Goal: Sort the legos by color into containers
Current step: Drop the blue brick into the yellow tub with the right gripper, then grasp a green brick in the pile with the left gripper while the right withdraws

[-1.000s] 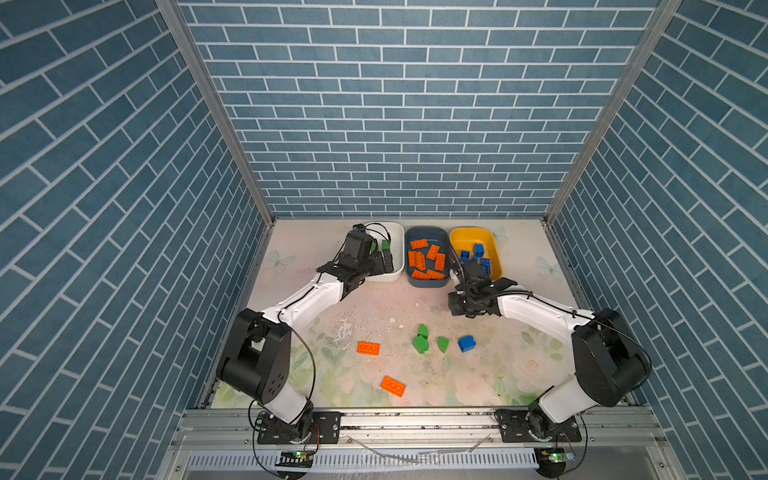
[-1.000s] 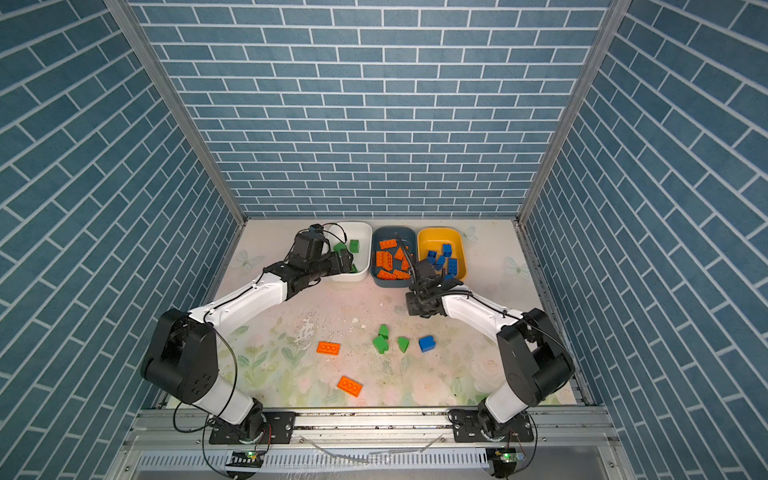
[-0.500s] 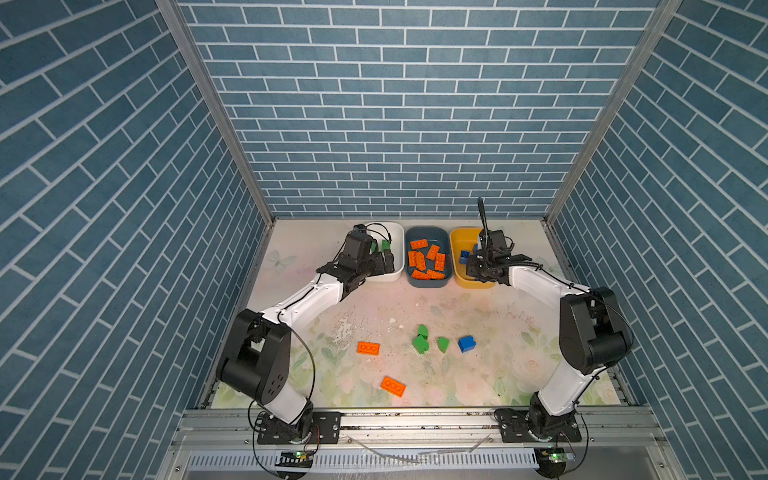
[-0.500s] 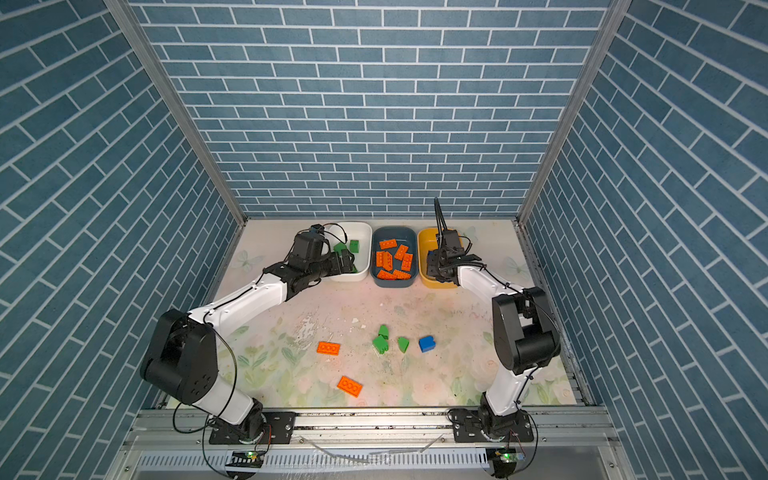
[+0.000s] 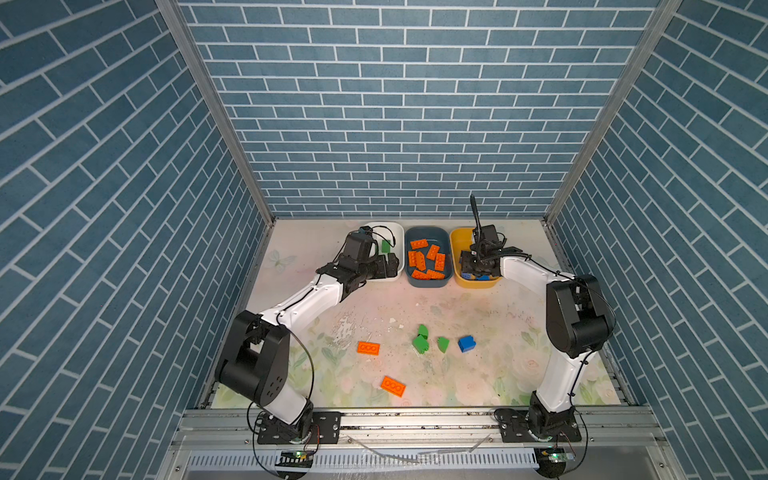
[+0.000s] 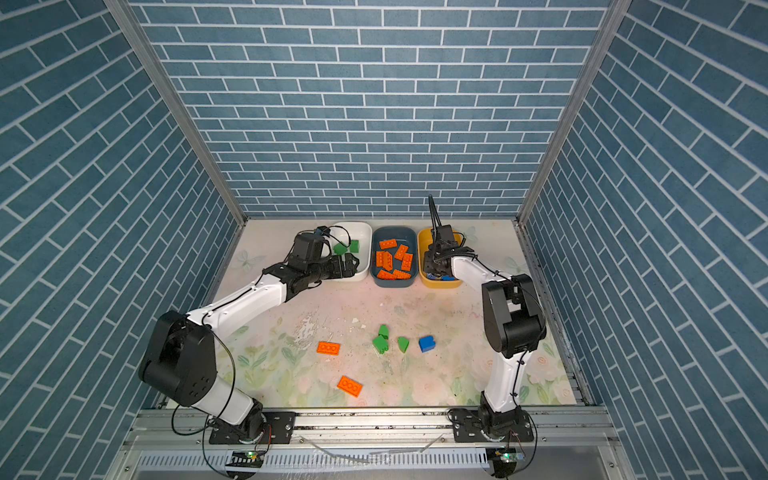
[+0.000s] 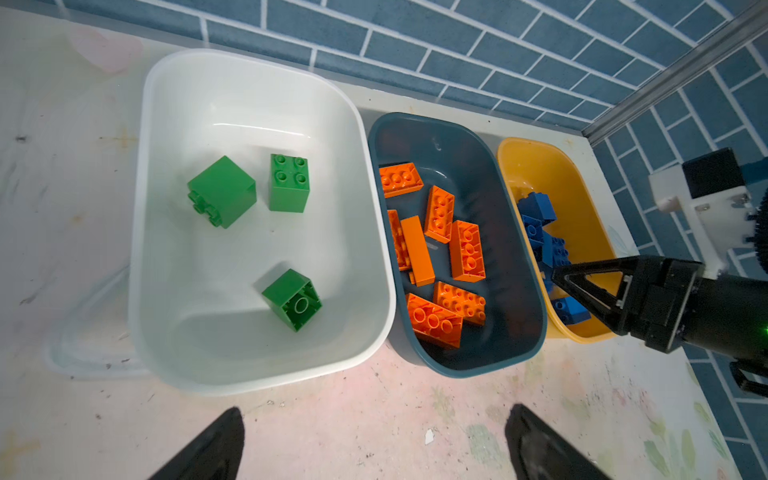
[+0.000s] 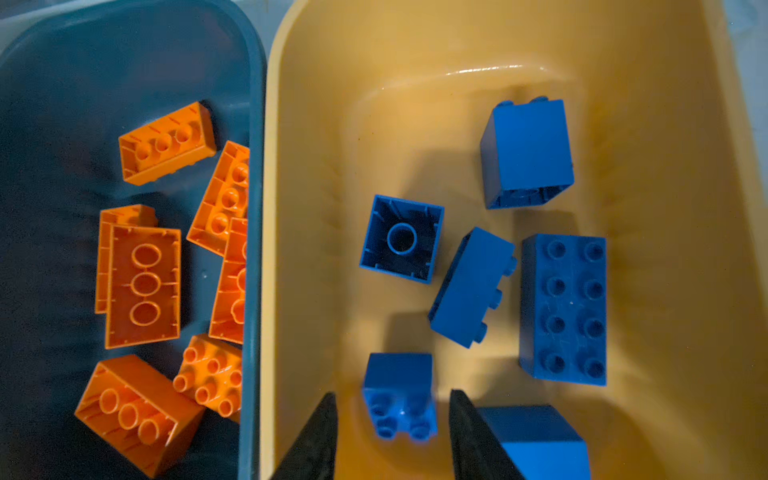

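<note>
The table [image 5: 498,307] carries, left to right along its far edge, the white tub [image 7: 139,249] of green legos [image 7: 220,191], the teal tub [image 7: 457,137] of orange legos [image 7: 467,249] and the yellow tub [image 8: 332,124] of blue legos [image 8: 563,307]. The left gripper [image 7: 374,446] hangs wide and empty by the white tub's near rim. The right gripper [image 8: 392,395], narrowly parted over the yellow tub, flanks a small blue brick [image 8: 399,374] without touching it. Six loose bricks [image 5: 419,344] lie nearer.
</note>
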Action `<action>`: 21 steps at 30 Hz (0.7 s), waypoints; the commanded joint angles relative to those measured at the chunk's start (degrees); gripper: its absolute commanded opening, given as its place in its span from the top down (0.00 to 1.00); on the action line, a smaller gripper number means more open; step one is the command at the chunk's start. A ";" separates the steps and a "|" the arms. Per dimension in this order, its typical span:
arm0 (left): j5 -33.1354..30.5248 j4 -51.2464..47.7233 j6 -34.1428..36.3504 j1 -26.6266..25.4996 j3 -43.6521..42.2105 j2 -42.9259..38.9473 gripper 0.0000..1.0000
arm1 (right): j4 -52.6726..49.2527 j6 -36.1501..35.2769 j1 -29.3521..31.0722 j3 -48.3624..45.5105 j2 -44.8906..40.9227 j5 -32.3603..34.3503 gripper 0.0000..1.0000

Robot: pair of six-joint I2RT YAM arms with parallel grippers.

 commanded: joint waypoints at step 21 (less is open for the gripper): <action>-6.55 -21.67 13.40 -13.36 6.42 2.69 0.02 | 18.59 3.54 -0.09 -15.93 -18.88 5.36 0.01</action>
